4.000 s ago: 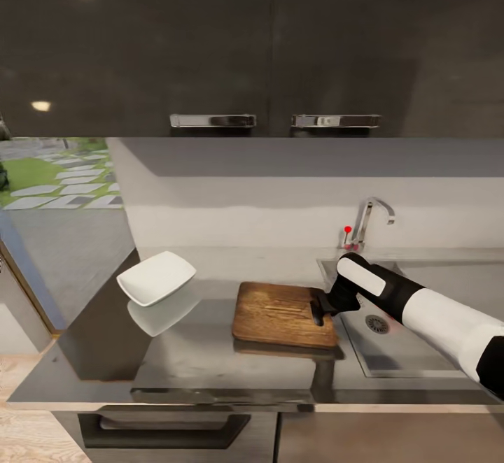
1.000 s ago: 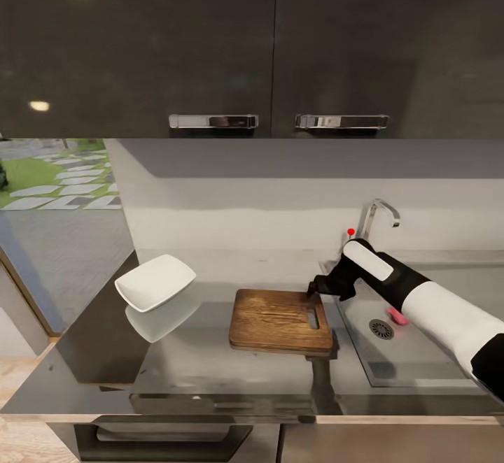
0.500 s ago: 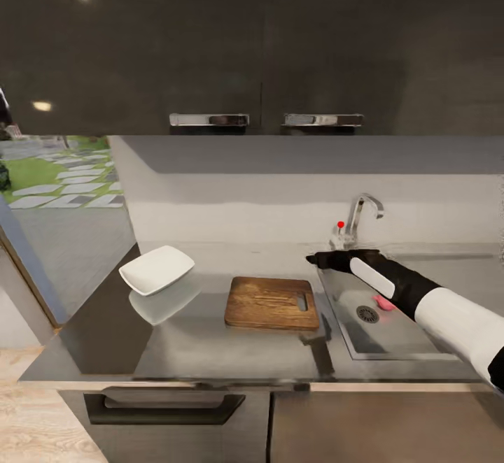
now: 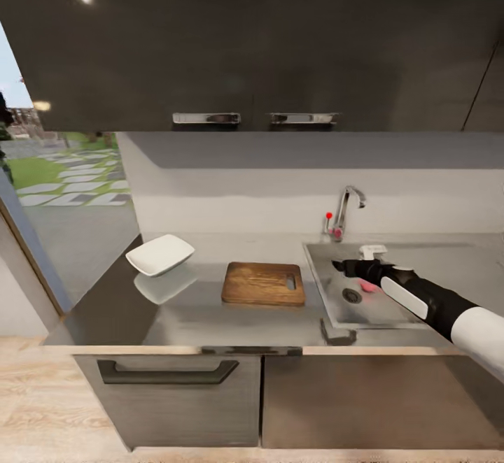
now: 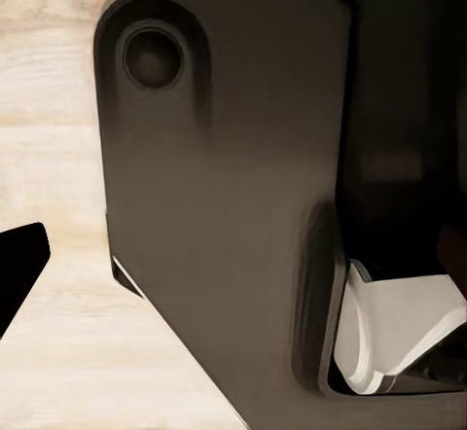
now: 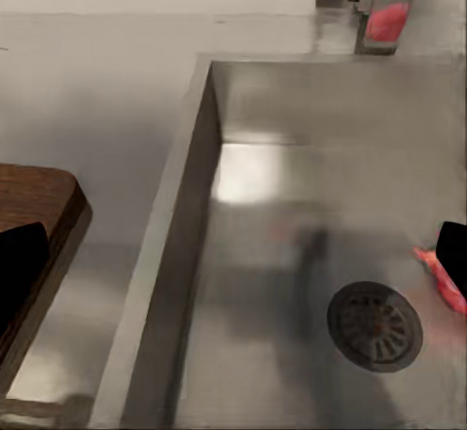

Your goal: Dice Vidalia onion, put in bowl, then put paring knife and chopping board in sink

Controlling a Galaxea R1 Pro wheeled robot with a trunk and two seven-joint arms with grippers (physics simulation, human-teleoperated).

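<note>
Right arm reaches in from the near right, extended leftward and away, forearm white, wrist black. Right gripper (image 4: 341, 265) points left; finger spread unclear. Dark fingertip (image 6: 21, 265) at right wrist view's edge.

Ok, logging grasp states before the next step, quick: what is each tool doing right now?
Left tool: cannot be told from these pictures.
Right tool: over the sink, holding nothing; open or closed cannot be told.

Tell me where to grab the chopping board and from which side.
Grip the chopping board at its sink-side end, by the slot-shaped handle hole. It lies flat on the countertop, so probably come from the sink side with the right gripper, one finger over that edge.
</note>
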